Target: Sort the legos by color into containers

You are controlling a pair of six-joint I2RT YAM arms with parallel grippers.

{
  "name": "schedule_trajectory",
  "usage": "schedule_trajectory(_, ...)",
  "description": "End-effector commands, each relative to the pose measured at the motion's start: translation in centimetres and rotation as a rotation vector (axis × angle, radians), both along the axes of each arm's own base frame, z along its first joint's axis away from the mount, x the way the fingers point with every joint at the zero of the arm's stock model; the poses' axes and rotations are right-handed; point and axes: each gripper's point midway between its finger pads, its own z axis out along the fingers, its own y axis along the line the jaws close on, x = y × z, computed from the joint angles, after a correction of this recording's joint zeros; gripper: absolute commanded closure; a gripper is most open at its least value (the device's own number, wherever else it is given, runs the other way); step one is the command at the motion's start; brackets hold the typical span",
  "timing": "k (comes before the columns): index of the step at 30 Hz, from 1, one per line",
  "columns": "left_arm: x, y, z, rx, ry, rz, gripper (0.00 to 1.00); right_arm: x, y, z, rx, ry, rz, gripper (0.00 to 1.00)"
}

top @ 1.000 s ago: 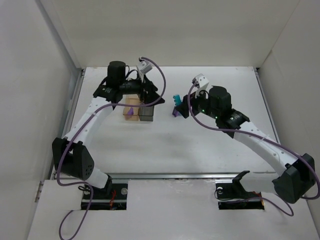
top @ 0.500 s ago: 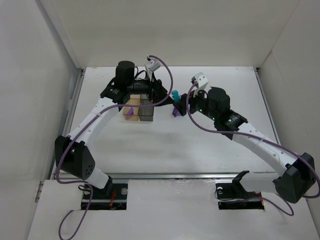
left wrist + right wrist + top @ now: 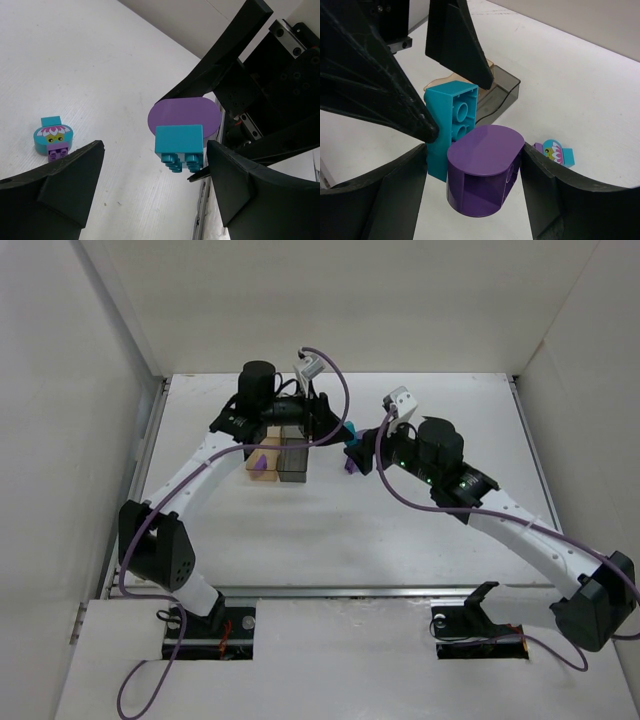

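My right gripper (image 3: 472, 150) is shut on a rounded purple lego (image 3: 482, 170) held off the table, with a teal lego (image 3: 451, 125) joined to its side. My left gripper (image 3: 155, 147) is open and straddles that teal lego (image 3: 179, 145); both fingers stand clear of it. In the top view the two grippers meet right of the containers, an amber one (image 3: 264, 455) and a smoky grey one (image 3: 293, 460) side by side. A purple lego (image 3: 259, 464) lies in the amber one.
A small teal and purple piece with a painted face (image 3: 52, 139) lies on the white table (image 3: 400, 530) beyond the grippers. White walls (image 3: 60, 440) enclose the table on three sides.
My left arm has swung right from above the containers to the legos in my right gripper, and its jaws have narrowed a little. The right arm has barely moved.
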Motion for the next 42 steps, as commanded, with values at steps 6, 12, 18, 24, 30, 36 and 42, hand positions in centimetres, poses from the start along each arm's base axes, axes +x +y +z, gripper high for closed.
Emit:
schedule_trajectory(6, -0.6, -0.9, 2.6, -0.048, -0.077, -0.058, 0.33, -0.1, 1.3, 2.2, 0.044, -0.065, 0.04, 1.0)
schedule_trajectory(12, -0.7, -1.1, 2.3, -0.048, -0.077, -0.079, 0.89, 0.0, 1.6, 1.8, 0.033, -0.063, 0.052, 1.0)
schedule_trajectory(18, -0.6, -1.0, 2.2, -0.045, -0.078, -0.07, 1.0, -0.2, 1.7, 1.8, 0.034, -0.063, 0.061, 0.9)
schedule_trajectory(24, -0.2, -0.8, 2.0, -0.043, -0.089, -0.063, 1.0, -0.4, 2.1, 1.5, 0.05, -0.033, 0.078, 0.07)
schedule_trajectory(30, 1.5, 0.4, 0.4, 0.042, -0.147, 0.026, 1.0, -0.8, 1.4, 1.5, 0.025, -0.003, 0.059, 0.0)
schedule_trajectory(36, 4.0, 1.8, -1.4, 0.158, -0.254, 0.132, 1.0, -1.3, -0.8, 2.5, 0.012, 0.029, 0.024, 0.0)
schedule_trajectory(42, 5.7, 3.3, -2.1, 0.277, -0.427, 0.167, 1.0, 1.2, -5.3, 2.7, 0.153, 0.266, -0.023, 0.0)
